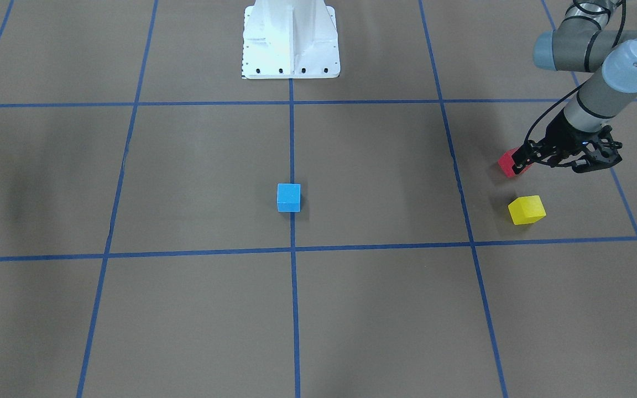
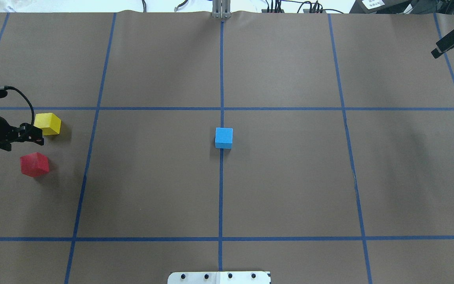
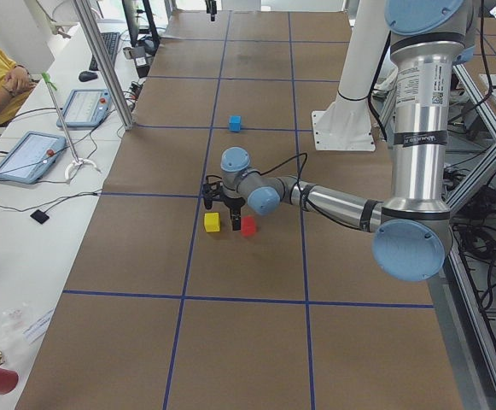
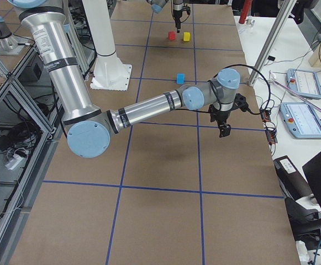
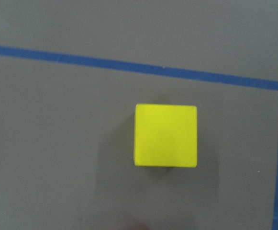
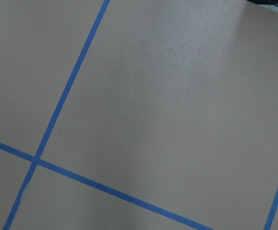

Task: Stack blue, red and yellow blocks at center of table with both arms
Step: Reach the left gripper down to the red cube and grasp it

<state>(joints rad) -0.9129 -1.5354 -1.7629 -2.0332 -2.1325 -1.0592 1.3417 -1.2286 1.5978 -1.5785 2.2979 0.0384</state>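
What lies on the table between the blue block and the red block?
Nothing but brown table crossed by one blue tape line, as the overhead view shows between blue block and red block.

Clock bearings per overhead view, 12 = away from robot. Centre block point(image 2: 224, 138) sits at mid-worktop point(image 2: 290, 189), on the centre line point(image 2: 221, 71). Robot base point(image 2: 219, 277) lies at its 6 o'clock, at the near edge. Two more blocks lie well apart from it at 9 o'clock, near the left end. Far block point(image 2: 47, 123) is at 12–1 o'clock of near block point(image 2: 34, 164), not touching. Left jaws hang over the gap between them, on its 9 o'clock side. Right jaws are at 2 o'clock, by the far right corner.
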